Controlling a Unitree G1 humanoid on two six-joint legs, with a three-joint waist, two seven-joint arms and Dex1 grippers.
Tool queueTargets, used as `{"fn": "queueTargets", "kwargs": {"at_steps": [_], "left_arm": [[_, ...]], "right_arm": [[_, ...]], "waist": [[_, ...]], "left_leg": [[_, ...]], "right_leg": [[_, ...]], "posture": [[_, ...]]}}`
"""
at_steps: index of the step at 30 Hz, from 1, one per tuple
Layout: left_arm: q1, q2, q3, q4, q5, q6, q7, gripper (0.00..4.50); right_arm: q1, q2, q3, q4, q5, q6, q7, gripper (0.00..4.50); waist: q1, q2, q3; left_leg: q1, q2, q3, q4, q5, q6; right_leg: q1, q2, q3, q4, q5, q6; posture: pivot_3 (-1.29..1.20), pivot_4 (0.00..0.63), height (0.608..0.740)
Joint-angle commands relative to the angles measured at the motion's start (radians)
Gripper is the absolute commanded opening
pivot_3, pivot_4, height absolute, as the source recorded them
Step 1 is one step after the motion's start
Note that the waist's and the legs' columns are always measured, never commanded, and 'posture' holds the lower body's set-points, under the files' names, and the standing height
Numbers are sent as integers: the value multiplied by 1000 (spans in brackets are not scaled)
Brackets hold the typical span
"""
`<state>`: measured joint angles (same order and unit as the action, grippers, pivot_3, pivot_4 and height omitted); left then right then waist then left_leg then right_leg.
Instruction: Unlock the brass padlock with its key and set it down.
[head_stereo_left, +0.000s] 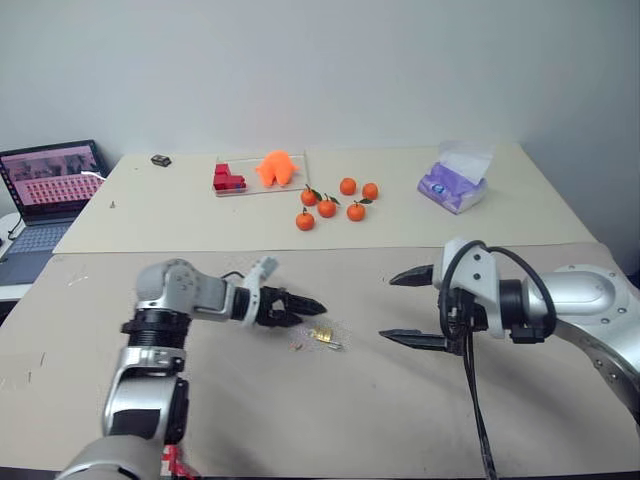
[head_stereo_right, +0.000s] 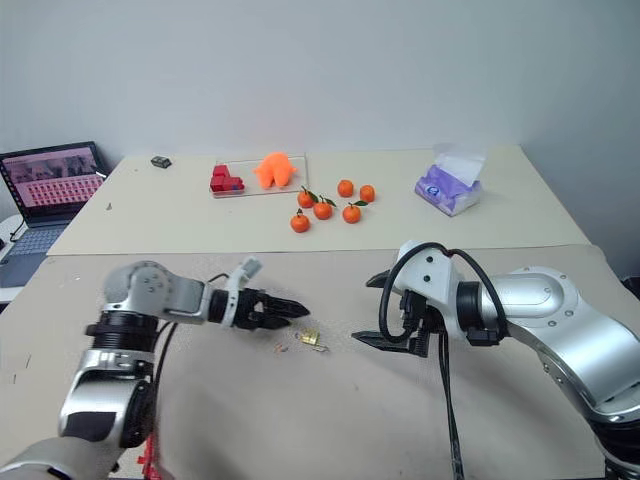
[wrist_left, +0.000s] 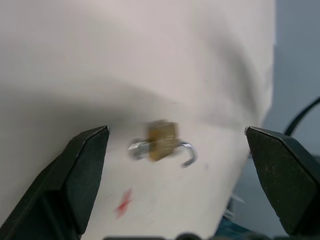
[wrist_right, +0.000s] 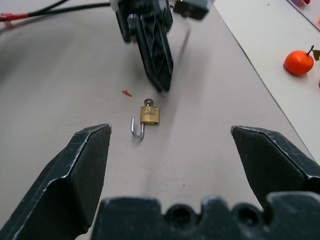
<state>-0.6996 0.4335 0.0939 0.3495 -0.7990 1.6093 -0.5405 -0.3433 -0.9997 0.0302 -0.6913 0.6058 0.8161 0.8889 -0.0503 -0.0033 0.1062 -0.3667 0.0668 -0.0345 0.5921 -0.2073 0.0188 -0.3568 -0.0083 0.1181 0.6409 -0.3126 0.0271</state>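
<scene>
Left gripper (head_stereo_left: 300, 308), low over the table (head_stereo_left: 200, 400): its own wrist camera shows the fingers spread wide, nothing between them. Tips point at the padlock, just short of it, not touching.

Padlock (wrist_right: 150, 115), on the bare table between the two grippers. Lies flat on its side. Shackle (wrist_right: 137, 129) swung out as an open hook, so it reads as unlocked and already set down. Key (wrist_right: 148, 103): a small silvery head sticks out of the body's end, apparently seated in the keyhole; too small to be sure.

Handling, as a judgement: tiny, rigid, light. Polished brass will likely skate on the smooth top if nudged from one side. Best hold is across the flat brass faces; the thin shackle would pivot, and the key head offers little purchase.

Right gripper (head_stereo_left: 405, 307): fingers wide apart, empty, standing off from the padlock on its far side.
</scene>
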Motion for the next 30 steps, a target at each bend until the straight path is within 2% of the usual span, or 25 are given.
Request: {"fn": "queueTargets", "kwargs": {"at_steps": [1, 2, 4, 6, 8, 10, 12, 14, 17, 19, 25, 27, 30], "left_arm": [[8, 91, -49, -11, 51, -40, -41, 4491], [13, 119, -74, -25, 59, -60, -63, 4491], [51, 223, -206, -129, 104, -227, -220, 4491], [95, 296, -280, -214, 173, -488, -401, 4491], [129, 348, -297, -259, 233, -720, -543, 4491], [154, 402, -305, -282, 299, -910, -646, 4491], [171, 439, -291, -282, 363, -1078, -699, 4491], [182, 463, -271, -277, 404, -1176, -715, 4491], [201, 547, -272, -280, 433, -1208, -808, 4491], [197, 570, -239, -298, 412, -1183, -820, 4491], [172, 549, -136, -397, 290, -1041, -796, 4491], [143, 517, -72, -449, 177, -920, -750, 4491], [144, 471, -22, -488, 140, -891, -686, 4491]], "right_arm": [[-36, 11, 7, 10, -17, -44, 20, 4500], [-40, 13, 12, 17, -21, -49, 26, 4500], [-46, 13, 17, 28, -22, -53, 42, 4500], [-47, 10, 11, 38, -7, -48, 59, 4500], [-34, -4, -14, 44, 28, -29, 89, 4500], [-5, -28, -48, 51, 48, -23, 119, 4500], [31, -47, -95, 66, 63, -28, 139, 4500], [58, -53, -152, 82, 101, -12, 145, 4500], [91, -57, -249, 83, 221, 64, 154, 4500], [92, -44, -296, 92, 271, 93, 127, 4500], [118, -48, -361, 134, 289, 100, 94, 4500], [132, -38, -376, 161, 277, 92, 75, 4500], [129, -29, -379, 171, 278, 85, 50, 4500]], "waist": [[3, -1, 0], [3, -1, 1], [1, -1, 1], [1, -1, 1], [8, 0, 2], [21, 1, 1], [37, 0, 2], [46, 0, 2], [46, -1, 2], [43, 0, 3], [38, -1, 4], [37, -2, 4], [37, -3, 5]], "left_leg": [[0, 0, 0, 0, 0, 0], [-1, 0, 0, 0, 0, 0], [-2, 0, 0, 0, 0, 0], [-2, 0, 0, -2, 1, -2], [-2, 1, 0, -3, 6, -11], [-4, 1, 1, -2, 5, -11], [-6, 1, 1, -2, 5, -11], [-8, 1, 2, -1, 4, -10], [-9, 1, 4, -1, 4, -9], [-11, 1, 4, -1, 1, -4], [-14, 2, 4, 1, 0, -3], [-14, 2, 4, 1, 0, -3], [-16, 2, 4, 2, 0, -2]], "right_leg": [[-1, 0, 0, 0, 0, 0], [-2, 0, 0, 0, 0, 0], [-5, 0, 0, 0, 0, 0], [-6, 0, 1, 1, 0, -1], [-6, 0, 0, 2, -1, -2], [-10, -1, 0, 2, -1, -3], [-11, -1, -1, 1, -1, -3], [-11, -2, -1, -1, -1, -3], [-12, -2, 0, -1, -1, -3], [-12, -2, 0, 0, -1, -3], [-12, -1, 0, 2, -1, -3], [-12, -1, 0, 2, -1, -3], [-12, -1, -1, 2, -1, -3]], "posture": [[0, 150, 661], [0, 150, 661], [0, 150, 661], [0, 150, 661], [0, 150, 661], [0, 150, 661], [0, 150, 661], [0, 150, 661], [0, 150, 661], [0, 150, 661], [0, 150, 661], [0, 150, 661], [0, 150, 661]]}}
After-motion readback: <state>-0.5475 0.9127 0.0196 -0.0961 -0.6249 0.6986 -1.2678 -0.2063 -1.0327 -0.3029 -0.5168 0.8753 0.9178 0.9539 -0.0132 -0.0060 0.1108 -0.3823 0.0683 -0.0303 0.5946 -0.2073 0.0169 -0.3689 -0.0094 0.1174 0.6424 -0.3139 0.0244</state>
